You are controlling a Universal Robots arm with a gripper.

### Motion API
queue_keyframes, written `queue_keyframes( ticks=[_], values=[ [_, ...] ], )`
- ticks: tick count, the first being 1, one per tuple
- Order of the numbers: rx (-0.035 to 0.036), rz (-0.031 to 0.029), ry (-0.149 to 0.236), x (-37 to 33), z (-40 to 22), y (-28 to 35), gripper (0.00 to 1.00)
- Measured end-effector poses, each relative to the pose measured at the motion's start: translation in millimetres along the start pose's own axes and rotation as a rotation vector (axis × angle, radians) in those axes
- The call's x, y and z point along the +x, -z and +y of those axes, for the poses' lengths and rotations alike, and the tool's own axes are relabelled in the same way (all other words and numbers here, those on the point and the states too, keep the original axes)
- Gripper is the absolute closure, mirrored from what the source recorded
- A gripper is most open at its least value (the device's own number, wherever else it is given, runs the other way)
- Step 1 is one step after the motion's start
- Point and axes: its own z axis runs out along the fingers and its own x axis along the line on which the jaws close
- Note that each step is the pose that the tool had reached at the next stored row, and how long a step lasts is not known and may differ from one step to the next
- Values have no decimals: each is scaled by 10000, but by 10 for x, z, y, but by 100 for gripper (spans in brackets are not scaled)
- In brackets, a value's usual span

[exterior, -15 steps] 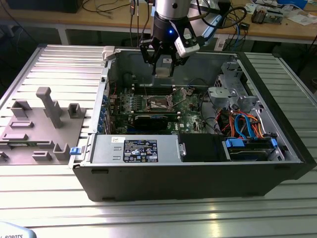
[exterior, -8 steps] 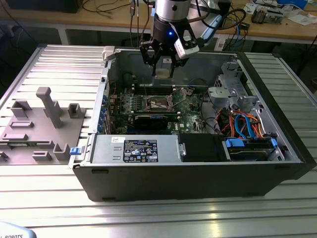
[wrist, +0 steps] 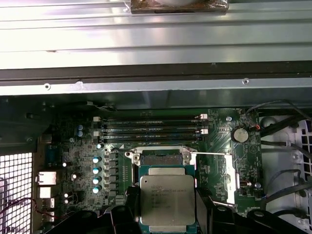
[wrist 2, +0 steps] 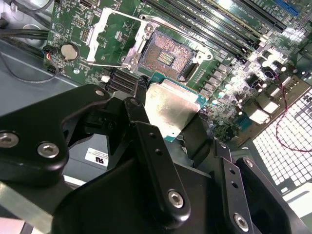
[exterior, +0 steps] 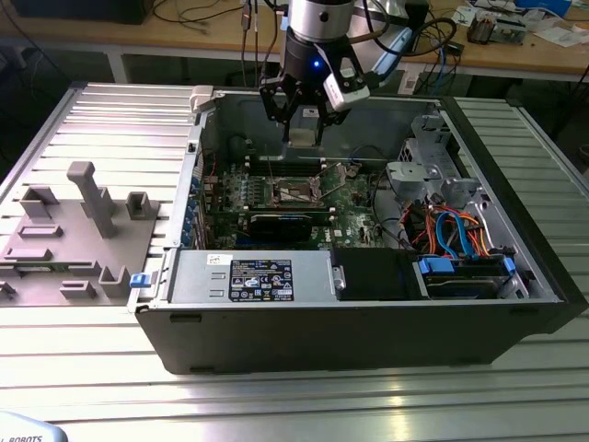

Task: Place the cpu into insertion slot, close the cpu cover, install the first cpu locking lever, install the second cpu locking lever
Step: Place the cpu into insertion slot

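My gripper (exterior: 302, 131) hangs over the open computer case, shut on the cpu (exterior: 302, 137). In both wrist views the cpu (wrist 2: 170, 105) (wrist: 165, 201) shows its dull silver top, pinched at two opposite edges by the black fingers (wrist 2: 142, 127). It is held above the green board, apart from it. The insertion slot (wrist 2: 165, 57) lies bare on the board, close beside and below the chip; in the first wrist view the chip covers most of the insertion slot (wrist: 161, 158). The cpu cover (wrist 2: 108, 35) (wrist: 232, 171) is swung open, lying to one side of the socket.
Long memory slots (wrist: 153, 124) run beside the socket. In the exterior view a black expansion card (exterior: 281, 226) and the power supply (exterior: 248, 276) sit nearer the front, and a drive cage with blue cables (exterior: 451, 230) is on the right. A grey fixture tray (exterior: 74, 230) lies outside on the left.
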Motion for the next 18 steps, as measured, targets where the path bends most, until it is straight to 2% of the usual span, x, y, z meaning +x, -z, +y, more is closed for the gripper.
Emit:
queue_keyframes(
  ticks=[18],
  values=[
    [-1,-1,0,-1,-3,-38,46]
  ],
)
